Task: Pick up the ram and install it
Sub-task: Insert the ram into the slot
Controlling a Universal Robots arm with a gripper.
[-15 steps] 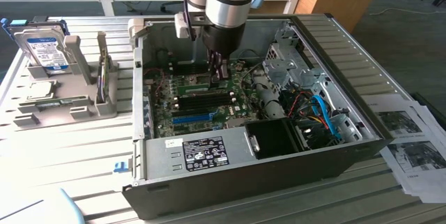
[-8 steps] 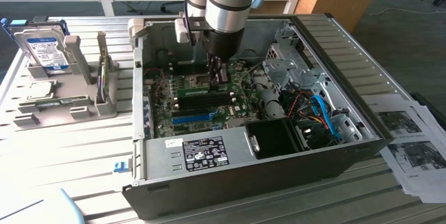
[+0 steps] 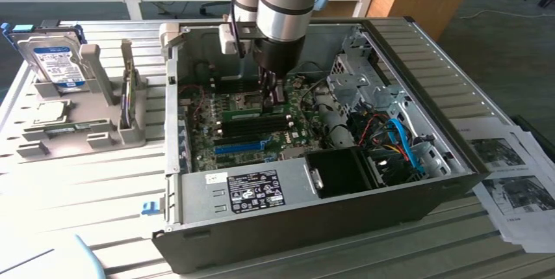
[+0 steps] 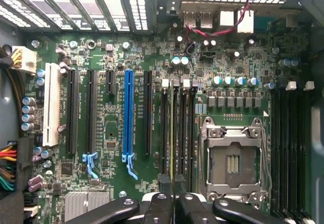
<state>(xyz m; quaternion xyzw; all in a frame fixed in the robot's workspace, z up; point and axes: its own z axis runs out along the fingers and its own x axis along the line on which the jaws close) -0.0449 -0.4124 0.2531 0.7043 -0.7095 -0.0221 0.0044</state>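
At the exterior view's left, a grey rack (image 3: 78, 129) on the table (image 3: 87, 188) holds a hard drive (image 3: 54, 61) upright. To the right stands the open computer case (image 3: 433, 77), where the gripper (image 3: 274, 93) hangs low over the motherboard (image 3: 251, 129). The wrist view adds more detail: the fingers (image 4: 163, 188) are almost closed, clamping the ram (image 4: 172, 133). It is seen edge-on, lined up with the memory slots (image 4: 164, 128) beside the processor socket (image 4: 232, 158).
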